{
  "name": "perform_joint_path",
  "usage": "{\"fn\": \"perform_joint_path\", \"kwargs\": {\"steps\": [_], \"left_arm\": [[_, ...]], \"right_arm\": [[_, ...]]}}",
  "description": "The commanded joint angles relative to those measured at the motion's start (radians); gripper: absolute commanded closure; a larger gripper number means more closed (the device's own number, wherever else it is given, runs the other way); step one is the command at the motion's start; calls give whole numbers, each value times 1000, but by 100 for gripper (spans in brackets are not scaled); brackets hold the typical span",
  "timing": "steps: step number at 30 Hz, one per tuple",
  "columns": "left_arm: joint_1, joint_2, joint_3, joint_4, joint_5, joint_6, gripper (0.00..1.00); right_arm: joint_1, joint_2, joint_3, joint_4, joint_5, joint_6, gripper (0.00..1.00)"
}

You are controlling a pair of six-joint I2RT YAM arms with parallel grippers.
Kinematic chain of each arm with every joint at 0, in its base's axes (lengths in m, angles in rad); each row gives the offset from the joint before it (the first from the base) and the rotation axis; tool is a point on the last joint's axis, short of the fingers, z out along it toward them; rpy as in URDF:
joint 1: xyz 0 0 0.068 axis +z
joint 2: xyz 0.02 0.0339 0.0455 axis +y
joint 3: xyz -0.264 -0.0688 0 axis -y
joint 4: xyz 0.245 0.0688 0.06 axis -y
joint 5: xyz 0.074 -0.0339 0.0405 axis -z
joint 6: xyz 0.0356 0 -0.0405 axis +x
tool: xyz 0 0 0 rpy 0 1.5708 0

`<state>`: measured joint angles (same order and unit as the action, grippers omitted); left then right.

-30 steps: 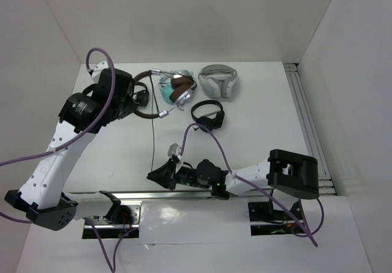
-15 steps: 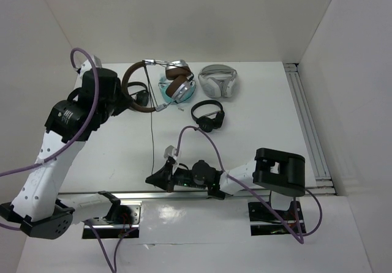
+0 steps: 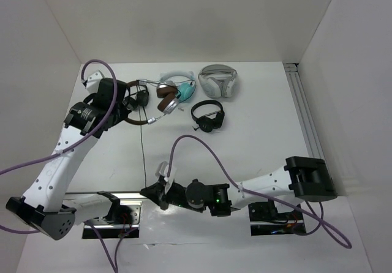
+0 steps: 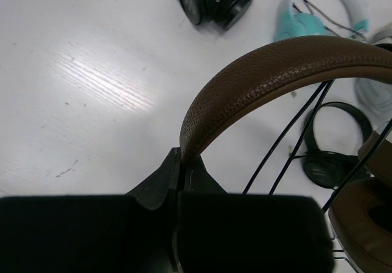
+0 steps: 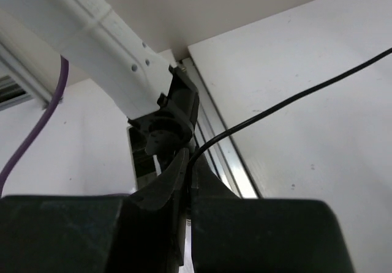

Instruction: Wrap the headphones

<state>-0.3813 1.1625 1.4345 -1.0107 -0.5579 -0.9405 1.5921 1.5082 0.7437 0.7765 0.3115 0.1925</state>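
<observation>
My left gripper is clamped shut on the brown headband of the headphones, pinching it near the middle. The band arches up and away to the right of my tips. One brown ear pad hangs further right and lower, w/ thin black wires running btwn band and cup. I think the set hangs clear of the table, but the overhead cam doesn't show whether a cup rests on the teal pair just past it.

My right gripper is closed on the cable, up above the near table edge. The cable leaves my tips and runs up and to the right across the white surface. From above it's one straight line from my right tips to the headband at my left tips. It looks abt taut, no loops anywhere.

Progress: early. Done: band held in L, cable held in R. Left: the rest of the wrap. The cable already runs round the band, and the rest is strung out. Next move prob means bringing the cable in to the band and winding it, w/o snagging the small black headphones or the grey-white pair off to the right of my left tips.
</observation>
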Motion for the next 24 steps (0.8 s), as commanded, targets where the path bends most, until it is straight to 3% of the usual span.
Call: {"fn": "perform_joint_path", "kwargs": {"steps": [1, 10, 15, 24], "left_arm": [[41, -17, -15, 112, -21, 48, 100], [111, -76, -77, 123, 56, 239, 100], [176, -67, -98, 132, 88, 305, 100], [130, -99, -255, 214, 268, 439, 100]], "right_arm": [[68, -69, 139, -268, 257, -100, 100], [91, -100, 327, -727, 408, -189, 100], [140, -138, 387, -869, 463, -241, 100], [149, -138, 522, -1080, 643, -343, 100]]}}
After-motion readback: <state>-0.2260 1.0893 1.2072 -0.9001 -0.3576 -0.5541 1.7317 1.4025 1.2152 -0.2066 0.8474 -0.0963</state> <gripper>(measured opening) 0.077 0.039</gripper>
